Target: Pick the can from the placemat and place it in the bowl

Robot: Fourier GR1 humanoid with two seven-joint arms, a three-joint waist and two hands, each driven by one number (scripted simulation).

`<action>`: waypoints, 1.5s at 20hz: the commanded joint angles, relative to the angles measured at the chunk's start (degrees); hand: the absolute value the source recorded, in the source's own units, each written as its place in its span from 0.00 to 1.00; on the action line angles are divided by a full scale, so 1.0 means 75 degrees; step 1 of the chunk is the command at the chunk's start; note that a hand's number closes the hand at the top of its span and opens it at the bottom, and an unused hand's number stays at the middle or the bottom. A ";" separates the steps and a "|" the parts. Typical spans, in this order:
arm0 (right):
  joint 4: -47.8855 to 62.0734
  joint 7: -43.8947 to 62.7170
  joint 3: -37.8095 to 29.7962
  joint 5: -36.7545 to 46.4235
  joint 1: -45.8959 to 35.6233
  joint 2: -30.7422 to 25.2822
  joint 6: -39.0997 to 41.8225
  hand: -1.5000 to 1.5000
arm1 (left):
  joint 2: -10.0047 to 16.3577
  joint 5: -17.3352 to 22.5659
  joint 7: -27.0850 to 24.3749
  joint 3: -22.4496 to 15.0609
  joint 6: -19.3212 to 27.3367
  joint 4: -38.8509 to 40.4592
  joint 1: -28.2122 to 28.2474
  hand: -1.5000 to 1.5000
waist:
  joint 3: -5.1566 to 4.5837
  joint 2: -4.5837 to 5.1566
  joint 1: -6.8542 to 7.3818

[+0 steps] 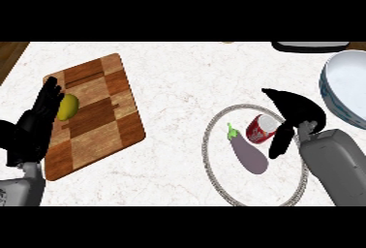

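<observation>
Right hand: the right hand (297, 112) hangs over the right part of the placemat, spread wide and holding nothing. Its fingers reach past the far side of the can and its thumb (280, 143) points down at the can's near right. Whether any part touches the can cannot be told.
Can: the can (257, 131) is red with a pale top. It sits on the placemat just left of the palm, and the hand covers part of its far right side.
Eggplant: the eggplant (249, 154) is purple with a green stem and lies on the placemat, just near-left of the can.
Placemat: the placemat (207, 145) is round and pale with a grey rim, at the near right of the counter.
Bowl: the bowl (342, 97) is large and white inside. It stands to the far right just beyond the placemat and is cut off by the right edge.
Left hand: the left hand (34, 127) rests open with its fingers up at the left edge, over the cutting board (97, 121) and beside a yellow-green fruit (68, 107).
Step in hand: this looks like the grasp, with the hand bracketing the can but not closed round it.
Next move: it calls for curling the fingers and thumb round the can without nudging the eggplant. The hand then needs to lift the can clear and carry it far-right over the bowl's rim.
</observation>
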 commanded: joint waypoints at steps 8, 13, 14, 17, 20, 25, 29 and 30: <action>0.0184 -0.0081 -0.0353 0.1151 0.0379 0.0880 -0.0078 0.00 | -0.0363 -0.0516 0.0287 -0.0016 0.0066 -0.0237 -0.0131 0.50 | 0.0002 -0.0003 -0.0012; 0.0070 -0.0213 -0.0564 0.1448 0.0614 0.0856 0.0250 0.00 | -0.0552 -0.0667 0.0327 0.0027 0.0125 0.0005 -0.0326 0.50 | 0.0001 -0.0004 -0.0036; 0.0741 -0.0439 -0.0567 0.1695 0.0323 0.1215 -0.0089 0.00 | -0.0273 -0.0263 0.0219 0.0290 -0.0471 -0.0256 0.0064 0.50 | 0.0002 -0.0001 0.0002; 0.1426 -0.0917 -0.0934 0.1489 0.0232 0.1160 -0.0177 1.00 | -0.0131 -0.0145 0.0260 0.0527 -0.0519 0.0245 -0.0511 0.50 | 0.0003 0.0011 -0.0002; 0.1590 -0.1571 -0.0740 0.1715 0.0098 0.1209 -0.0114 1.00 | -0.0154 -0.0087 0.0207 0.0597 -0.0650 -0.0035 -0.0168 0.50 | 0.0003 0.0006 0.0016; 0.1851 -0.1899 -0.0670 0.2040 0.0172 0.1652 -0.0639 1.00 | -0.0510 -0.0423 0.0255 0.0317 -0.0393 -0.0228 -0.0002 0.50 | 0.0003 0.0001 0.0001; 0.2687 -0.2607 -0.0849 0.2355 -0.0041 0.1562 -0.1169 1.00 | -0.0530 -0.0463 -0.0304 0.0407 -0.0502 0.0129 0.0124 0.50 | 0.0003 0.0012 0.0022; 0.2757 -0.2344 -0.0952 0.2441 -0.0449 0.1620 -0.0973 1.00 | -0.0377 -0.0424 -0.0116 0.0579 -0.0522 0.0226 -0.0185 0.50 | 0.0002 0.0010 0.0015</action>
